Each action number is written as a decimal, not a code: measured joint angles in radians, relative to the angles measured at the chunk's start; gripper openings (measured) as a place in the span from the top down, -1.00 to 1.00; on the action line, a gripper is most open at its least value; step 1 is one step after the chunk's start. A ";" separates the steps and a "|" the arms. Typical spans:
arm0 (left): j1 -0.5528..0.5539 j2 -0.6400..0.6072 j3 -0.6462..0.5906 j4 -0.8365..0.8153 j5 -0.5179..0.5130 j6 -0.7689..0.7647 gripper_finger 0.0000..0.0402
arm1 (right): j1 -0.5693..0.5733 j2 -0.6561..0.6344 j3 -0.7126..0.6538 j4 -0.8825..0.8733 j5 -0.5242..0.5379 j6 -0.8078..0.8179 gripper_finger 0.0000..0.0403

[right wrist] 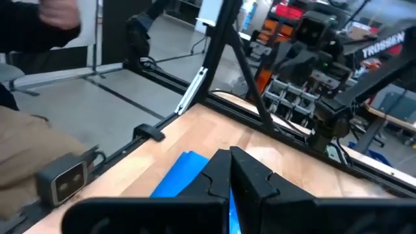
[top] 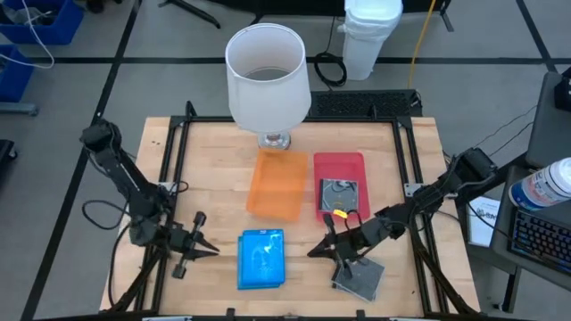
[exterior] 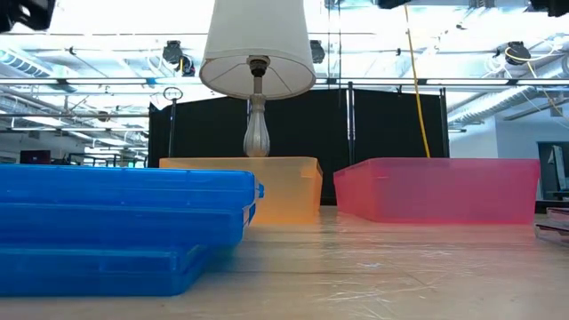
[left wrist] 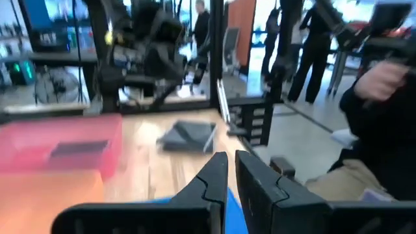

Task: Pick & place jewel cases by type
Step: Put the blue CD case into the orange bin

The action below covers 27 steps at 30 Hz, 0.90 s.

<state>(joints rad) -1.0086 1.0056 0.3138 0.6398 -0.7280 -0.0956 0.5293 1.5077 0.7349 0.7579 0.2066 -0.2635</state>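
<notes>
With both the left pincer and right pincer being held together and empty, either should be parted before being lowered squarely over the blue jewel cases at six o'clock on the tabletop.

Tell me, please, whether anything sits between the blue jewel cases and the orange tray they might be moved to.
Nothing visible does. In the high view the blue jewel cases lie at the table's near edge, and bare wood separates them from the orange tray just beyond. The lamp stands behind that tray, and both grippers flank the stack.
</notes>
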 joint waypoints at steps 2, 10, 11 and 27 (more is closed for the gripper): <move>0.021 0.032 0.002 -0.011 0.014 -0.029 0.83 | 0.019 0.035 0.041 0.001 0.004 0.009 1.00; 0.010 0.193 0.005 0.032 0.155 -0.053 0.83 | 0.134 0.208 0.237 -0.079 0.198 -0.037 1.00; 0.002 0.215 0.005 0.041 0.135 -0.050 0.83 | 0.141 0.226 0.258 -0.099 0.221 -0.020 1.00; -0.074 0.452 0.069 0.065 0.179 0.092 0.83 | 0.092 0.348 0.389 -0.126 0.268 0.200 1.00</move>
<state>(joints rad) -1.0824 1.4573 0.3825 0.7046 -0.5490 -0.0041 0.6214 1.8557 1.1244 0.6323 0.4743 -0.0639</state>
